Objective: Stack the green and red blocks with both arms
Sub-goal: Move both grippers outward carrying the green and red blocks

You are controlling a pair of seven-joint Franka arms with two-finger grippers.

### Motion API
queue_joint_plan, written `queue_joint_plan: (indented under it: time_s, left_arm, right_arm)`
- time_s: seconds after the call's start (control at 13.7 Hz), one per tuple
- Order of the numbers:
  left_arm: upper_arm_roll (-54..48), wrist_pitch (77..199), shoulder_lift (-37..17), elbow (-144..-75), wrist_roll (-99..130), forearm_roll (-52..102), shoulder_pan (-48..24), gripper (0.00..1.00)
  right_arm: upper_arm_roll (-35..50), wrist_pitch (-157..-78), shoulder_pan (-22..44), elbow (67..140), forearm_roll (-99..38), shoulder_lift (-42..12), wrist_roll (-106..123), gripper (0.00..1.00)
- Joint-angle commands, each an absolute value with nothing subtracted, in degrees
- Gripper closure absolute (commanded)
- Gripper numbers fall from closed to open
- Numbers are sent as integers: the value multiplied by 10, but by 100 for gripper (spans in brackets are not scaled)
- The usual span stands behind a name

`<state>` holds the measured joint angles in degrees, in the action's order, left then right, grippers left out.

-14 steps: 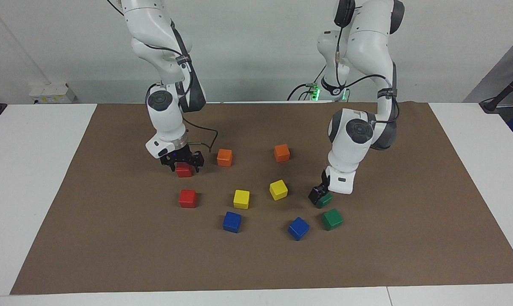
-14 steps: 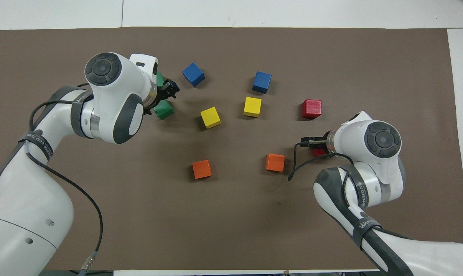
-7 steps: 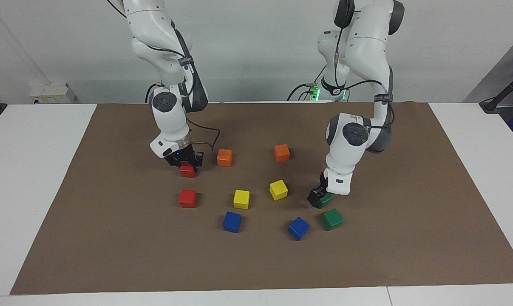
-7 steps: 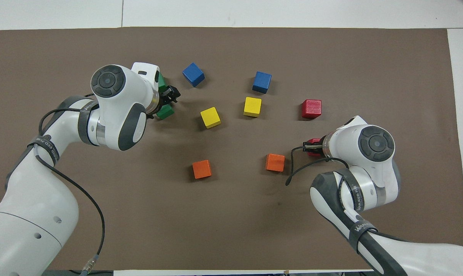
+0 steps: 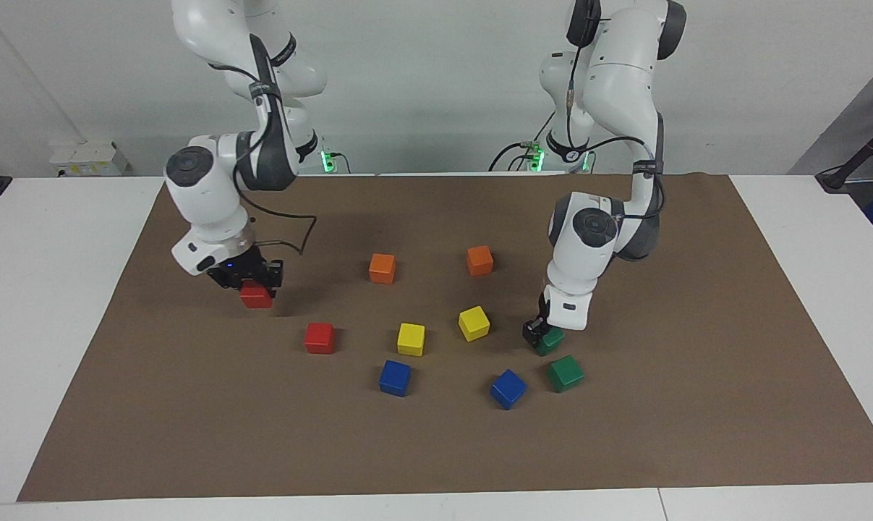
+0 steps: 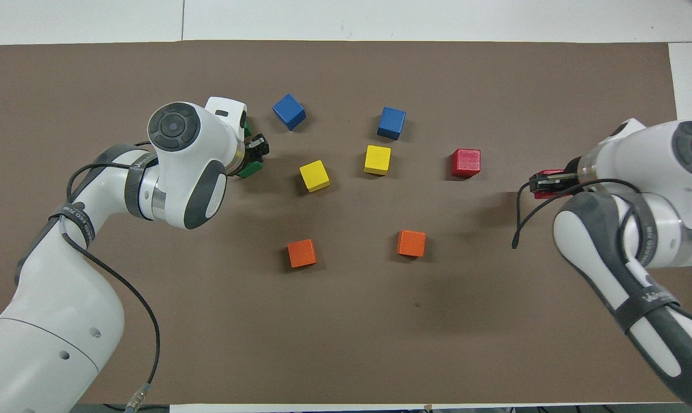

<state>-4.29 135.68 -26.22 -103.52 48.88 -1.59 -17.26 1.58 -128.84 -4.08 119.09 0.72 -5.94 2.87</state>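
Over the brown mat (image 5: pixel 696 434) on the tabletop, the right gripper (image 5: pixel 250 278) pinches a red block (image 5: pixel 256 296) up in the air. The left gripper (image 5: pixel 541 334) pinches a green block (image 5: pixel 551 340), just beside the other green block (image 5: pixel 565 373). The other red block (image 5: pixel 319 338) sits alone.

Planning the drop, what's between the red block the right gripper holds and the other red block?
Only bare mat separates the held red block from the resting red block, facing view.

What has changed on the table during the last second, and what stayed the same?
The right gripper, shut on a bright red cube, lifted it and carried it toward the right arm's end of the table. The left gripper stayed low on a dark green cube. The other red cube, other green cube and remaining cubes did not move.
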Motion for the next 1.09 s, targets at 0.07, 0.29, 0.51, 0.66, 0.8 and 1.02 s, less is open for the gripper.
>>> queue_joint_plan:
  time_s: [0.07, 0.29, 0.51, 0.66, 0.8, 1.02]
  left_arm:
    - [-32, 1361, -252, -1048, 498, -32, -183, 100]
    - [-33, 1271, -216, -1002, 477, -32, -155, 100]
    - [-34, 1159, -143, -1005, 281, -26, -84, 100]
    - [-34, 1130, -123, -1012, 140, -23, -21, 100]
    - [-34, 1132, -114, -1029, 26, -23, 38, 100]
    - [-34, 1217, -100, -1100, -73, -22, 96, 100]
  right_arm:
    - [22, -1292, -77, 1182, 6, -72, 71, 84]
    - [22, -1323, -99, 1185, 6, -92, 110, 84]
    - [22, -1346, -106, 1188, 6, -106, 111, 83]
    - [22, -1358, -111, 1192, 6, -119, 112, 82]
    - [23, -1370, -114, 1194, 6, -127, 113, 80]
    - [23, -1393, -115, 1202, 6, -139, 114, 80]
